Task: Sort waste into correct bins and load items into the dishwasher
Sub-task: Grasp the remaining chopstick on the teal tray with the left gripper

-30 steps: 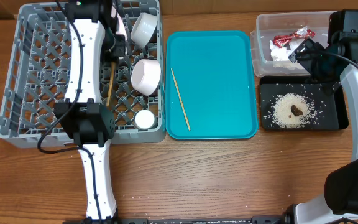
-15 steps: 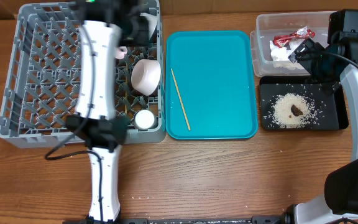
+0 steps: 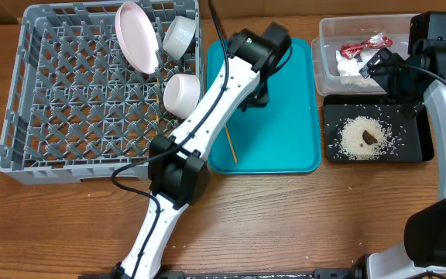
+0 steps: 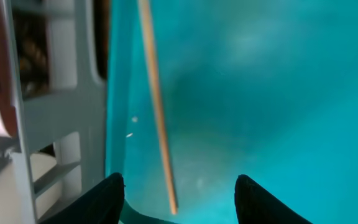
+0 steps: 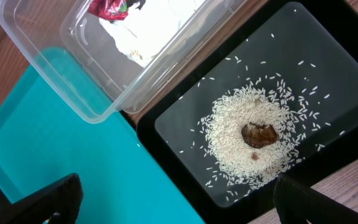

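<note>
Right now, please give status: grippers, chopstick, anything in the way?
Left gripper open, empty, above chopstick on teal tray. Right gripper open, empty, by black tray. Nothing blocking chopstick.

A wooden tabletop (image 3: 300, 217) fills the overhead view from edge to edge. Its surface is a warm mid-brown, with darker grain streaks running left to right and faint seams between long boards running the same way. The light is soft and even, falling from above, so shadows on the wood are short and pale and lie close to what casts them. The finish has only a dull sheen.
</note>
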Robot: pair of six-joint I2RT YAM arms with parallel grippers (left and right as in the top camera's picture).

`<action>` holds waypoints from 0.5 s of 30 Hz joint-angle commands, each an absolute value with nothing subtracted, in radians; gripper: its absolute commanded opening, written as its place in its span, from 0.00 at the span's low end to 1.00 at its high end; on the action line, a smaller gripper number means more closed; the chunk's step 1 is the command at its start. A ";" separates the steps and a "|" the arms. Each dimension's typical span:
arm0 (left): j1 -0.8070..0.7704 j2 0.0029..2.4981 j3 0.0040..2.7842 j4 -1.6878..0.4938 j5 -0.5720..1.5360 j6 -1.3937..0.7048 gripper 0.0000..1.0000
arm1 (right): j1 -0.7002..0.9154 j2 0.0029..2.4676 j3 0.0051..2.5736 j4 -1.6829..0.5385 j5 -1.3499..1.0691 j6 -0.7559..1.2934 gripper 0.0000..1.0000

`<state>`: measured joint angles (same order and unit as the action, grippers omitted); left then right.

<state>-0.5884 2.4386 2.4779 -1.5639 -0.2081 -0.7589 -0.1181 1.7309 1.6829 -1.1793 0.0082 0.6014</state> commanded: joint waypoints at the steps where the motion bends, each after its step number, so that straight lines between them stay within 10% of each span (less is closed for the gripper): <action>1: -0.572 2.450 2.358 -1.519 -0.233 -0.895 0.60 | -0.120 1.728 1.688 -1.177 0.025 0.599 1.00; 15: -0.489 2.450 2.075 -1.278 -0.006 -0.838 0.60 | -0.120 1.728 1.688 -1.177 0.025 0.599 1.00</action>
<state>-0.5060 2.4428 2.0876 -1.2816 -0.0254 -0.8391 -0.1181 1.7309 1.6829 -1.1793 0.0078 0.6014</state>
